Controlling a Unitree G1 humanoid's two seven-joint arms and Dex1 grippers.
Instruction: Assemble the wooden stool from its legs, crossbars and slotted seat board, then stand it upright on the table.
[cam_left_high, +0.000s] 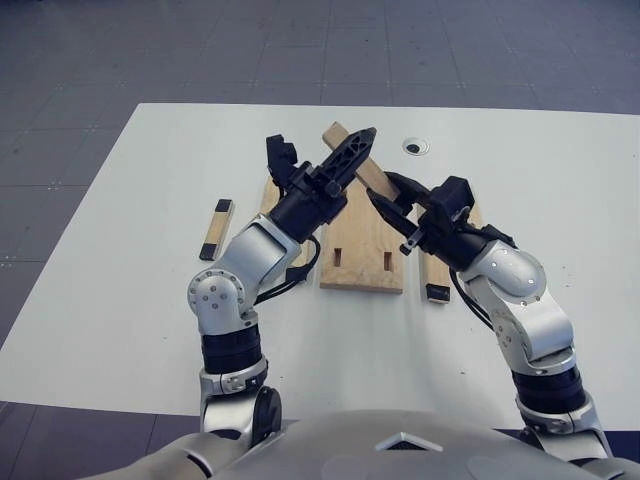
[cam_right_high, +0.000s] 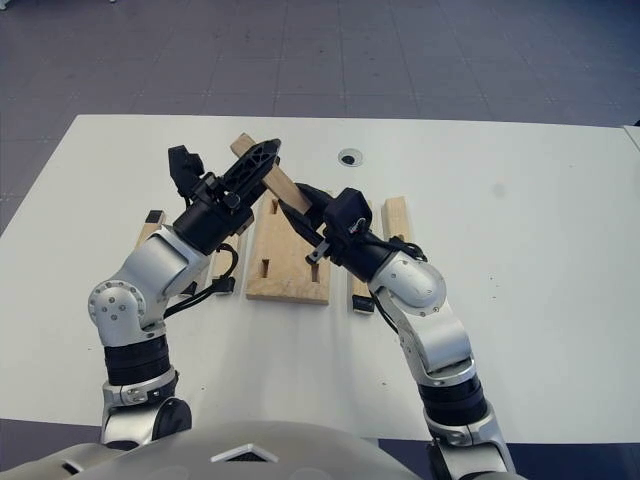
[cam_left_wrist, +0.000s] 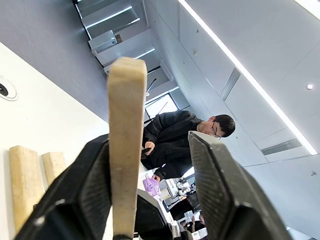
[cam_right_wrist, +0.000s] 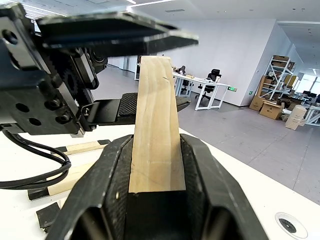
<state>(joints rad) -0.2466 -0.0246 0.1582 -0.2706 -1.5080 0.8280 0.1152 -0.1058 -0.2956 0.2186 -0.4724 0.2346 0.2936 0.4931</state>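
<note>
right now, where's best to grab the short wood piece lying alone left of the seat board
Probably its bare middle, coming straight down from above and pinching across the narrow width: the short wood piece lies flat on the table, apart from the seat board, both long sides free.

You have the seat board (cam_left_high: 362, 250) lying flat on the bench (cam_left_high: 120, 250); it is pale wood with two slots near its front edge. One bar (cam_left_high: 374, 176) is in the air over the board's far part, tilted. The right pincer (cam_left_high: 388, 197) grips it, and its upper part passes between the fingers of the left pincer (cam_left_high: 355, 150). A black-tipped leg (cam_left_high: 215, 228) lies well left of the board. Another leg (cam_left_high: 435, 278) lies just beside its right edge.
</note>
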